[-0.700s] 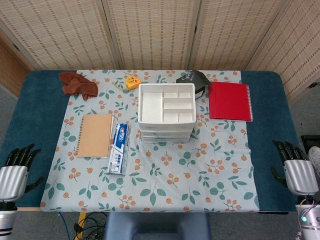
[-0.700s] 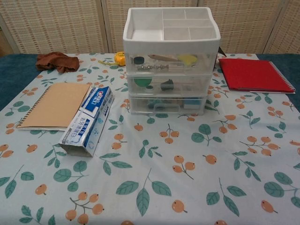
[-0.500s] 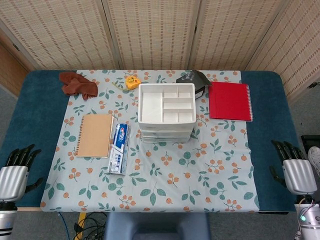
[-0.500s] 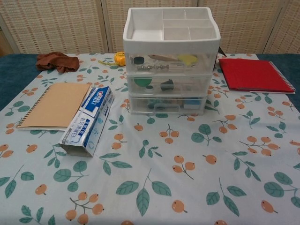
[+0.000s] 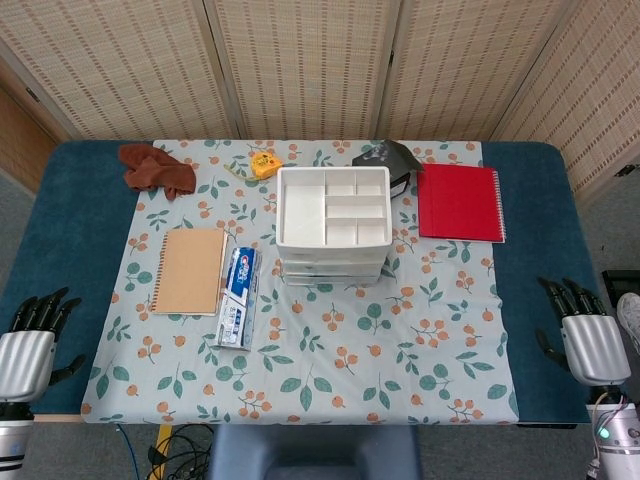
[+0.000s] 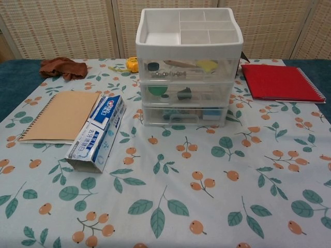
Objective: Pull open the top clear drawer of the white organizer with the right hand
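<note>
Left hand [image 5: 25,350]: head view only, at the bench's near left corner, fingers apart, holding nothing. Tan notebook [image 6: 61,114] and toothpaste box [image 6: 97,132]: side by side, left of centre. White organizer [image 6: 189,36]: mid-bench; chest view alone shows its top clear drawer [image 6: 189,70] pushed in, small items inside. Red notebook [image 5: 459,202]: just right of the organizer. Right hand [image 5: 590,340]: head view only, near right edge, fingers apart, empty, well apart from the organizer.

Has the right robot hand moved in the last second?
Yes. The right robot hand has crept slightly left, toward the tablecloth edge, empty and open.
</note>
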Tool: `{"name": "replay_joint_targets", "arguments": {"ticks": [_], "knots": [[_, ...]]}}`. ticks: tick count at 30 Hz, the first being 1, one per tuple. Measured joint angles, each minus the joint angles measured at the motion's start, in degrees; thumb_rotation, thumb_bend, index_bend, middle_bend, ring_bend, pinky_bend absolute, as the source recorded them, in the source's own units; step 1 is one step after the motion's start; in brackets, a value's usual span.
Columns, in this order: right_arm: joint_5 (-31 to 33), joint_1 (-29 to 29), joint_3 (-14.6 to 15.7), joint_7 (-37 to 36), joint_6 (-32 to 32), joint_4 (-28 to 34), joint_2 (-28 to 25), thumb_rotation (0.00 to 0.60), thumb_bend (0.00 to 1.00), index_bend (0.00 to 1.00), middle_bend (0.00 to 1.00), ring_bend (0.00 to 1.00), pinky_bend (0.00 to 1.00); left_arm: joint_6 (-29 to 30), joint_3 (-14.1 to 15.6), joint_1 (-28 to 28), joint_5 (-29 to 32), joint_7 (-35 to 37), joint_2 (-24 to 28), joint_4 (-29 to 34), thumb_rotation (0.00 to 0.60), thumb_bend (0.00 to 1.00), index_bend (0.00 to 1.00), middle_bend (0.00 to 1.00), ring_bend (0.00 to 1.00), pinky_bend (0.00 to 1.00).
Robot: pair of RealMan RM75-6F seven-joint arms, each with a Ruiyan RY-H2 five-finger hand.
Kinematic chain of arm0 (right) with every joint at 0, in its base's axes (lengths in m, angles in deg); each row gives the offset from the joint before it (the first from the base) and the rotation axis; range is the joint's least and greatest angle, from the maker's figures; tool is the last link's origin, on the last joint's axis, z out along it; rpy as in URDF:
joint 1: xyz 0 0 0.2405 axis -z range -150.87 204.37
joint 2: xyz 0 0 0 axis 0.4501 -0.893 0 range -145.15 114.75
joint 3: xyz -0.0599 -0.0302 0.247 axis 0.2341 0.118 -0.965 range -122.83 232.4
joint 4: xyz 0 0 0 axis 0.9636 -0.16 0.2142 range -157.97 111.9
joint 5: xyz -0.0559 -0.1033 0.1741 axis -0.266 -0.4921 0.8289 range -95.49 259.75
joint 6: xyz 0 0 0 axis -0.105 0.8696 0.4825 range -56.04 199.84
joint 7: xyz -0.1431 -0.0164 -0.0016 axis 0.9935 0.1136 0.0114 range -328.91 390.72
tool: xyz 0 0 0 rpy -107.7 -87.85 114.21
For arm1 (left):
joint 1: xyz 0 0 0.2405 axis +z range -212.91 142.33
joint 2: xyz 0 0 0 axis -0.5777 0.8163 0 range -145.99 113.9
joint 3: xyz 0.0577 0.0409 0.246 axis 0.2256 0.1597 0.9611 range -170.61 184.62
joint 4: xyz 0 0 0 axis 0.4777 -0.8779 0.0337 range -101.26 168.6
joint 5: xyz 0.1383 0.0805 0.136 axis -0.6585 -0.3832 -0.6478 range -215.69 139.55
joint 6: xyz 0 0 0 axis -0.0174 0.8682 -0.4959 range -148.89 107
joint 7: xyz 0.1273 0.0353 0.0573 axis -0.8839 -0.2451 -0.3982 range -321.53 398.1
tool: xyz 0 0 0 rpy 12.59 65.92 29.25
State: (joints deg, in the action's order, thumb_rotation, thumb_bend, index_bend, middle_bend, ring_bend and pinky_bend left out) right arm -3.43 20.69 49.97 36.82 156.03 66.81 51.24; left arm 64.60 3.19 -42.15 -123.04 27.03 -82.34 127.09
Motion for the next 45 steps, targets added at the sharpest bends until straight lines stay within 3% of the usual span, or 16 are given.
{"name": "replay_joint_targets", "arguments": {"ticks": [8, 11, 15, 19, 24, 31, 38, 45], "knots": [[-2.6, -3.2, 0.2, -1.3, -3.6, 2.5, -0.2, 0.600, 0.40, 0.07, 0.33, 0.32, 0.39, 0.1, -0.1, -0.2, -0.4, 0.4, -0.1, -0.2, 0.600, 0.15, 0.20, 0.12, 0.13, 0.11], [-3.4, -5.0, 0.2, -2.2, -6.0, 3.7, 0.0, 0.600, 0.40, 0.07, 0.39, 0.42, 0.50, 0.3, -0.1, -0.2, -0.5, 0.6, -0.1, -0.3, 0.600, 0.15, 0.20, 0.12, 0.13, 0.11], [-3.7, -7.5, 0.2, -4.5, -9.6, 5.4, 0.7, 0.600, 0.40, 0.07, 0.57, 0.63, 0.76, 0.3, 0.0, -0.2, -0.4, 0.6, 0.0, -0.4, 0.600, 0.15, 0.20, 0.12, 0.13, 0.11], [-3.0, -10.1, 0.0, -8.3, -14.0, 6.6, 1.9, 0.600, 0.42, 0.07, 0.69, 0.76, 0.87, 0.3, 0.0, -0.2, -0.5, 0.8, 0.0, -0.4, 0.600, 0.15, 0.20, 0.12, 0.13, 0.11], [-1.2, -13.2, -0.8, -15.1, -18.2, 7.0, 5.1, 0.600, 0.50, 0.07, 0.76, 0.85, 0.95, 0.3, 0.0, -0.2, -0.6, 1.1, 0.1, -0.6, 0.600, 0.15, 0.20, 0.12, 0.13, 0.11], [2.5, -17.2, -2.8, -27.2, -23.9, 6.5, 9.5, 0.600, 0.61, 0.07, 0.79, 0.88, 0.99, 0.3, -0.1, -0.2, -0.5, 1.7, 0.3, -1.0, 0.600, 0.15, 0.20, 0.12, 0.13, 0.11], [4.8, -21.5, -5.2, -42.0, -29.2, 3.3, 15.1, 0.600, 0.62, 0.07, 0.79, 0.88, 0.99, 0.3, -0.1, -0.2, -0.3, 2.2, 0.5, -1.4, 0.600, 0.15, 0.20, 0.12, 0.13, 0.11], [6.5, -26.0, -7.3, -49.6, -33.6, -2.2, 21.1, 0.600, 0.63, 0.07, 0.79, 0.88, 0.99, 0.1, -0.3, -0.4, -0.2, 2.6, 0.5, -1.7, 0.600, 0.15, 0.20, 0.12, 0.13, 0.11]]}}
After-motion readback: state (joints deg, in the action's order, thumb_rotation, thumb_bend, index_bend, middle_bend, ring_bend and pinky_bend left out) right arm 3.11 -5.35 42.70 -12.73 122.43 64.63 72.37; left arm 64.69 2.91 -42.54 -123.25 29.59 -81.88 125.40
